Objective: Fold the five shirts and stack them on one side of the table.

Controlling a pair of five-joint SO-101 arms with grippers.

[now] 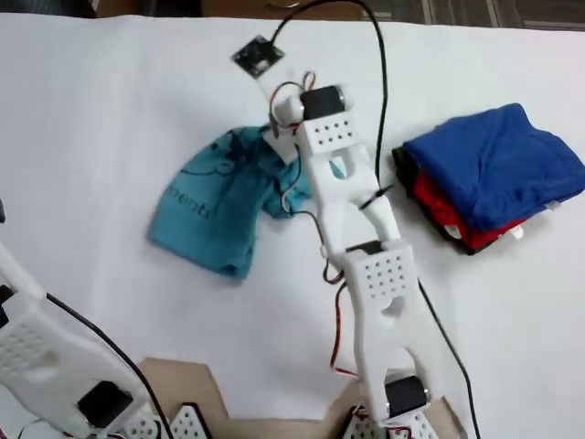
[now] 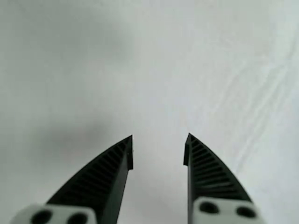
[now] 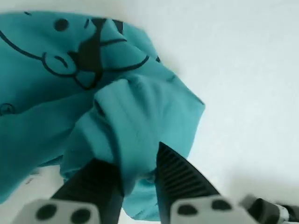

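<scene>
White surface (image 1: 110,110) lies bare under the left gripper (image 2: 159,140), its jaws parted and empty, off to the left of the teal shirt (image 1: 219,197). That shirt lies crumpled mid-surface. Soft, light and limp, it will likely sag and slip, so a hem or shoulder seam seems the better hold. Its dark cartoon drawing and lettering are partly lost in folds. At the shirt's right edge the right gripper (image 3: 133,158) is pinched on a bunched fold. Well right of the shirt sits a folded stack (image 1: 489,165), blue on top.

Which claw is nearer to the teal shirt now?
Right. The right claw grips a fold of the teal shirt; the left claw hangs open over the white table, away from it.
</scene>
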